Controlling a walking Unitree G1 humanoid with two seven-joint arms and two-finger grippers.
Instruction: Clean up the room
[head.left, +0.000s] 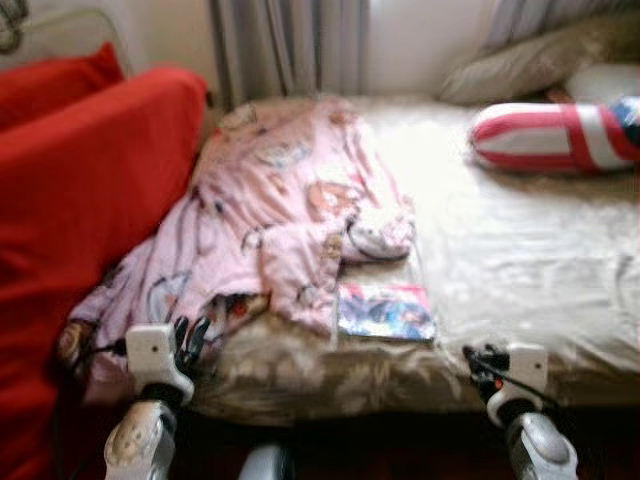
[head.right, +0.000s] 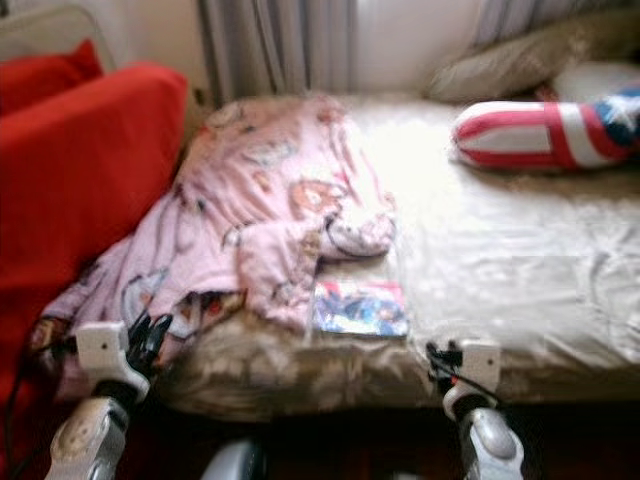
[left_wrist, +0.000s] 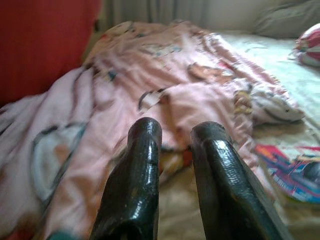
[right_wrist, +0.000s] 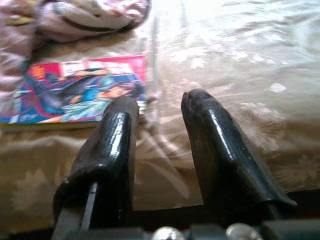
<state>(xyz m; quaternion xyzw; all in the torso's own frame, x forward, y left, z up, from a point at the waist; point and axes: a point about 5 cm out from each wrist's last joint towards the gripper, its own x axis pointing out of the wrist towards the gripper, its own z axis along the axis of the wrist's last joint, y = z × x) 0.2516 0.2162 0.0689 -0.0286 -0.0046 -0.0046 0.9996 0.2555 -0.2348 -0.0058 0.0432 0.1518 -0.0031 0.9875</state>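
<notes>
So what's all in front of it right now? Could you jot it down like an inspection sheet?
Surface: bed with a beige floral cover, rumpled.
Job's things: pink patterned blanket heaped on the bed's left side; colourful comic book lying flat beside it, near the front edge.
Clutter: red, white and blue cushion; beige pillow behind it.
End effectors: left end effector open, near the blanket; right end effector open, near the comic book.
Cables: red and black wires on the right wrist.
Surroundings: red sofa, grey curtains.
</notes>
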